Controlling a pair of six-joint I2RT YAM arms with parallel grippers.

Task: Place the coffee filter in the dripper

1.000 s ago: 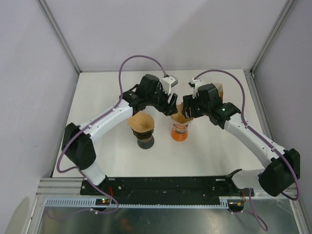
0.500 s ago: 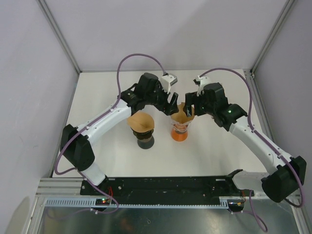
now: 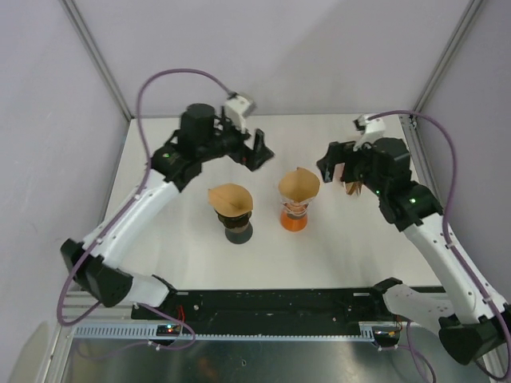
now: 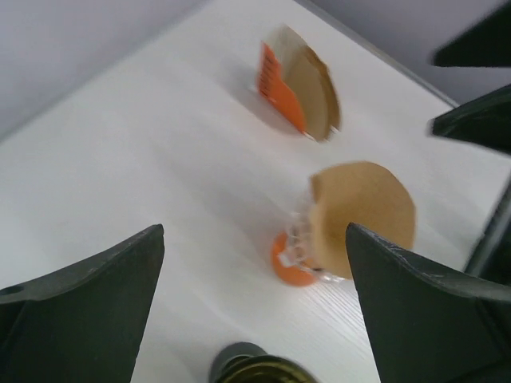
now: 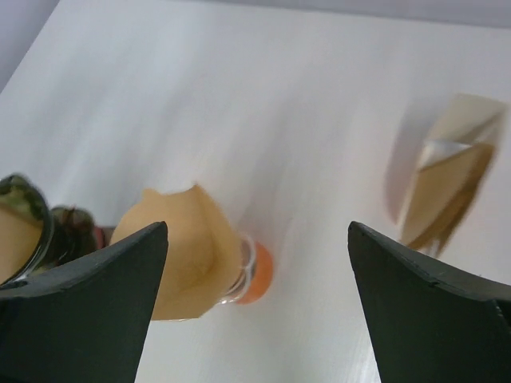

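Observation:
A brown paper coffee filter [image 3: 299,185] sits open in the clear dripper with an orange base [image 3: 294,217] at the table's middle. It also shows in the left wrist view [image 4: 363,215] and the right wrist view [image 5: 182,247]. A second filter [image 3: 230,197] sits in a dark dripper [image 3: 238,231] to its left. My left gripper [image 3: 259,153] is open and empty, behind and left of the orange dripper. My right gripper [image 3: 334,166] is open and empty, to the right of it. Neither touches a filter.
A pack of spare filters in an orange holder [image 4: 299,80] stands at the back right, mostly hidden behind my right gripper in the top view [image 3: 354,188]; it also shows in the right wrist view [image 5: 447,183]. Grey walls enclose the table.
Both grippers have let go of the filter on the orange dripper and drawn back, the left up and to the left, the right to the right. The filter stays in the dripper.

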